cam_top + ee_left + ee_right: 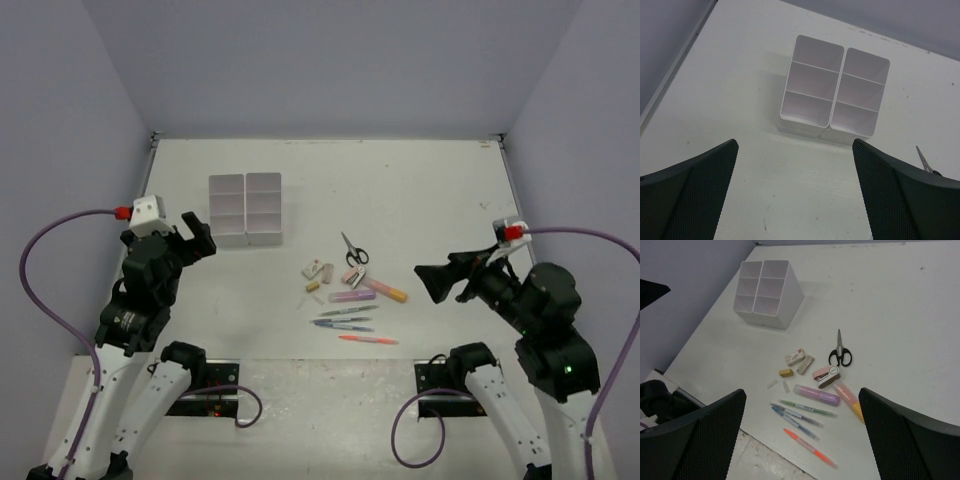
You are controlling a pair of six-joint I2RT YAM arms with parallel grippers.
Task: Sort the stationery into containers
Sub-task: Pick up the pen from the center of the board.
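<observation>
both ends fully released, nothing held. left gripper hangs off the near-left corner of the tray, apart from it. right gripper hangs just right of the stationery, touching none of it.

tray stands left of centre on the table, off the left wall, bare top all round it.

stationery lies right of centre, well apart from the tray:
- far side: scissors
- then white erasers and pink stapler
- then purple marker and pink-orange marker
- then green pen, blue pen, red pen; red is closest to the near edge

walls close the left, far and right sides.

left wrist view shows only a scissor blade, rest cut off by a finger. pale bits by the erasers are too small to identify.
</observation>
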